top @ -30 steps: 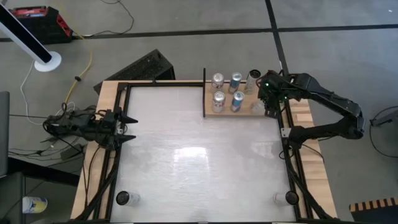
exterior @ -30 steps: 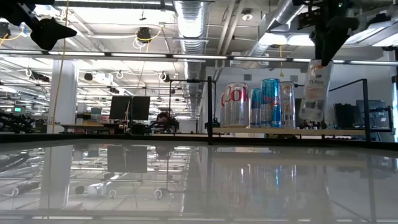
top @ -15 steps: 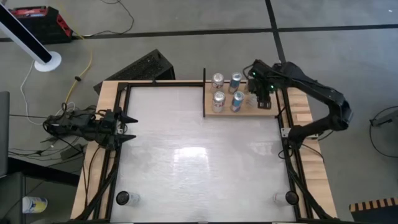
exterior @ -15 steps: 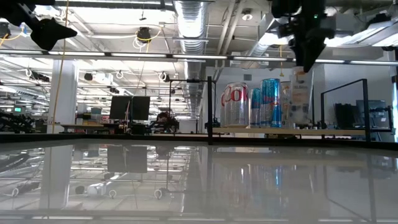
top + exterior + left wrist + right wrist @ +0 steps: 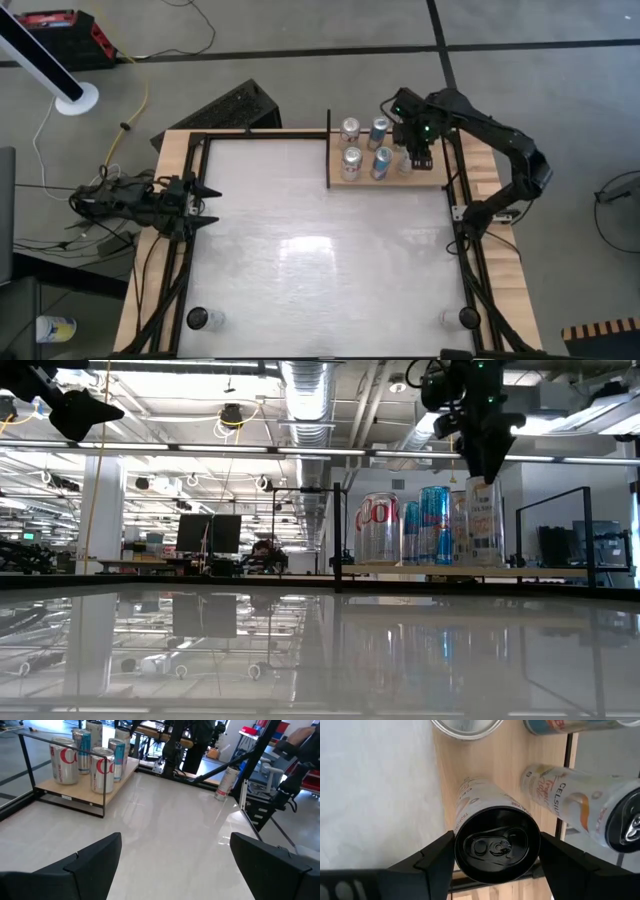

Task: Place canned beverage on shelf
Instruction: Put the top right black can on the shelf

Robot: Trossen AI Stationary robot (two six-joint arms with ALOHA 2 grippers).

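Observation:
The shelf, a light wooden board with black posts, stands at the table's far right. Several cans stand on it, silver-red ones and blue ones. My right gripper is over the shelf's right part, shut on a white can with a black top. In the low view this can stands upright with its base at the board. A second white can stands right beside it. My left gripper is open and empty at the table's left edge. My right gripper pinches the white can at its top end, one finger on each side of the wall just below the black rim. The fingers come from above, pointing down. The can is upright with its base down at the shelf board; whether it rests there I cannot tell.
The shelf's black posts and thin frame stand close around the cans. Two small dark round things sit at the table's near corners. The wide white tabletop lies between the arms.
My right gripper has carried the white can toward the table's left edge, a short way over the shelf board, and has gone down. The can, tilted and held slightly higher before, now stands upright with its base at the board.

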